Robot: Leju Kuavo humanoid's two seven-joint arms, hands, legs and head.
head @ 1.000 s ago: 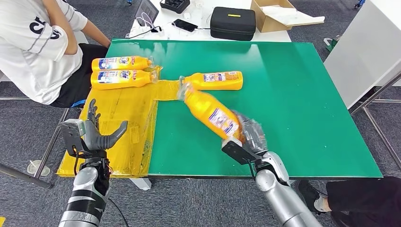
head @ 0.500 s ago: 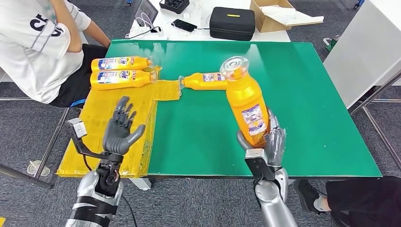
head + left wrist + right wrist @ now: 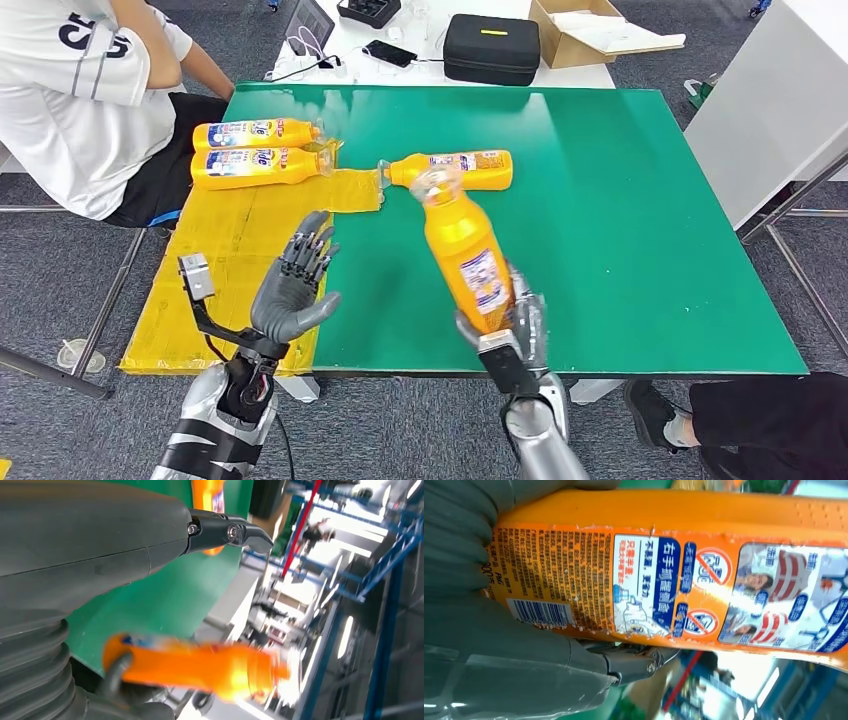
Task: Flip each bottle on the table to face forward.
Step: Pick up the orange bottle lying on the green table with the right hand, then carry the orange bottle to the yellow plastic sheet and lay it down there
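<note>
My right hand (image 3: 503, 325) gripped orange bottle (image 3: 465, 250) by base, raised above green table (image 3: 640, 220), back label toward me, likely for handover. My left hand (image 3: 293, 288) empty, fingers spread, palm toward bottle. Three more bottles lay beyond.

Head view: high on the robot's body, facing forward and down across the flat green table top (image 3: 620, 220); both silver arms enter from the lower edge.

Left wrist view: close behind the grey, dark-fingered left hand (image 3: 90, 550), turned on its side, looking over the green table top (image 3: 165, 600) toward a blurred room.

Right wrist view: pressed very near the tall orange plastic bottle with printed label (image 3: 674, 575), label text lying sideways.

Shared: the orange bottle (image 3: 465, 255) appears in all three views, blurred at lower centre (image 3: 200, 667) of the left wrist view.
</note>
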